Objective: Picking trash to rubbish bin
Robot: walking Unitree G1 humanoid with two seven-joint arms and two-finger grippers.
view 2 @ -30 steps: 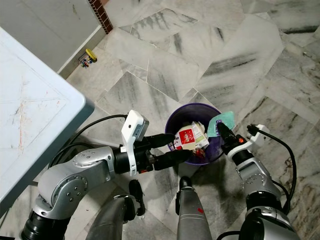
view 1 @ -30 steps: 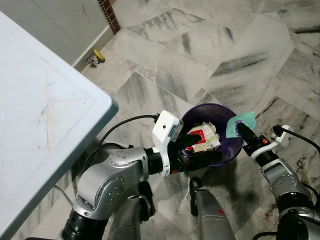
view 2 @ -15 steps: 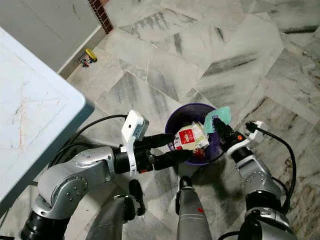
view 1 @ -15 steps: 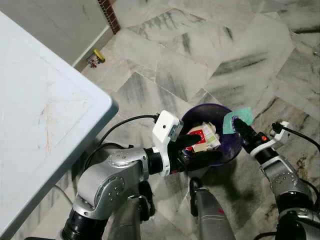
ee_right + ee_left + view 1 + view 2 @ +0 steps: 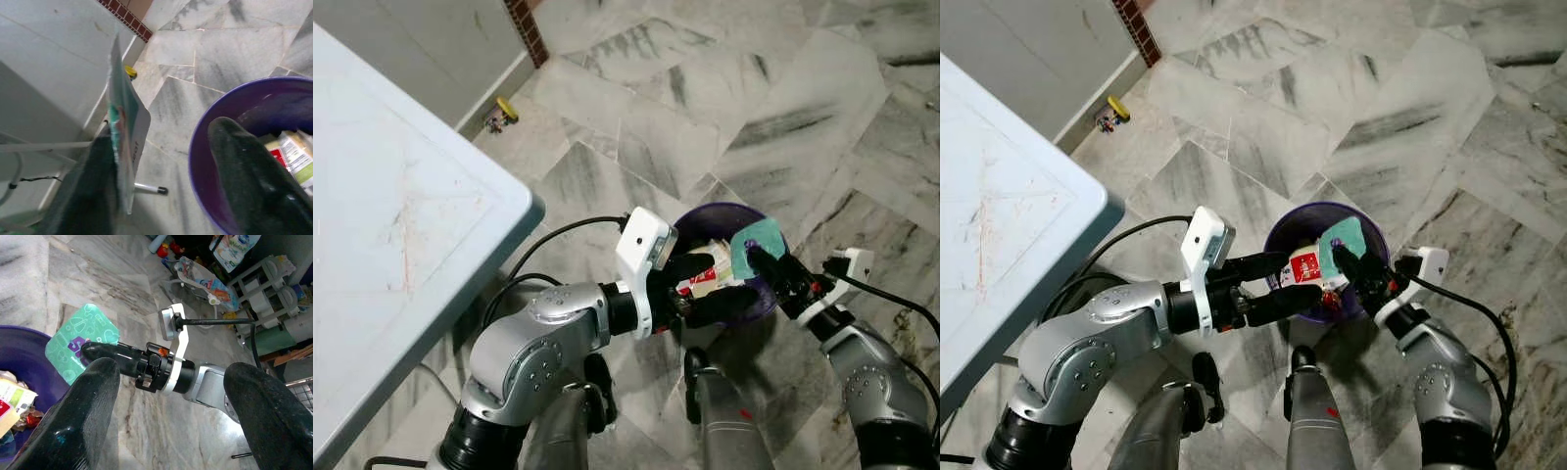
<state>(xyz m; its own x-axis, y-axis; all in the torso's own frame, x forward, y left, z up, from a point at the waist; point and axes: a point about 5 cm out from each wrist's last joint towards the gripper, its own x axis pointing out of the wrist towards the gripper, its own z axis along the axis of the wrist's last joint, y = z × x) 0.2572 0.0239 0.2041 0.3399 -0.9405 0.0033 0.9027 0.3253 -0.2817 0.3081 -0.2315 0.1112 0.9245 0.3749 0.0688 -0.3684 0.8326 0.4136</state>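
Purple bin (image 5: 773,294) holds cartons (image 5: 703,277). Right end effector (image 5: 756,257) open over bin, teal card (image 5: 754,241) clinging to one finger; left end effector (image 5: 705,284) open at near rim.

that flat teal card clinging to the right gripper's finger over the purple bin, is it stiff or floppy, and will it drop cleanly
The flat teal card probably is fairly stiff: it stands out flat from the right gripper, unsagging. It looks thin and light, so it may flutter while falling. If it comes off above the purple bin, it should likely land inside.
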